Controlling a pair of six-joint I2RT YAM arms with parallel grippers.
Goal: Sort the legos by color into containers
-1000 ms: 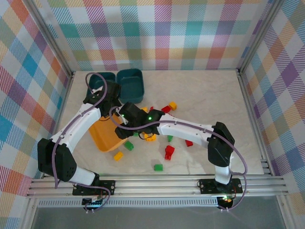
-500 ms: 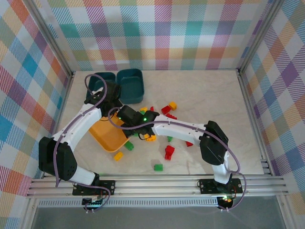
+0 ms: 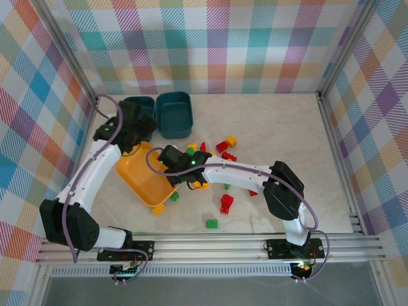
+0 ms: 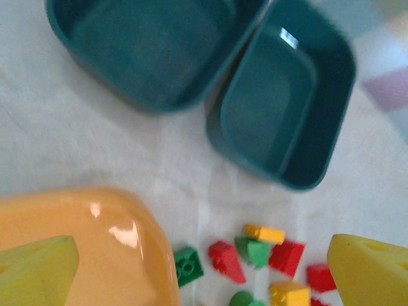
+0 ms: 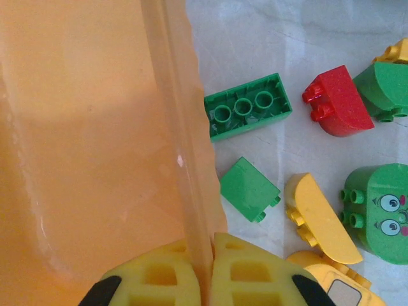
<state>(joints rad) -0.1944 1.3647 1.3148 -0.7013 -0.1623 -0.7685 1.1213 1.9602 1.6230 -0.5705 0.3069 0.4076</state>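
Red, green and yellow legos (image 3: 226,203) lie loose on the table (image 3: 287,140). Most are clustered just right of the right gripper (image 3: 171,173), and a few lie nearer the arm bases. The orange tub (image 3: 141,182) sits on the other side of that gripper, whose jaws are clamped on the tub's right-hand wall, one finger inside and one outside. In the right wrist view, a long green brick (image 5: 247,113) and a small green brick (image 5: 248,189) lie just outside the wall, ahead of the jaws, the long one close against it. The left gripper (image 3: 137,132) hangs over the tub's far corner, its jaws wide apart. In the left wrist view, several bricks show on the table between its fingers. Two teal tubs (image 3: 174,115) stand side by side just beyond that gripper.
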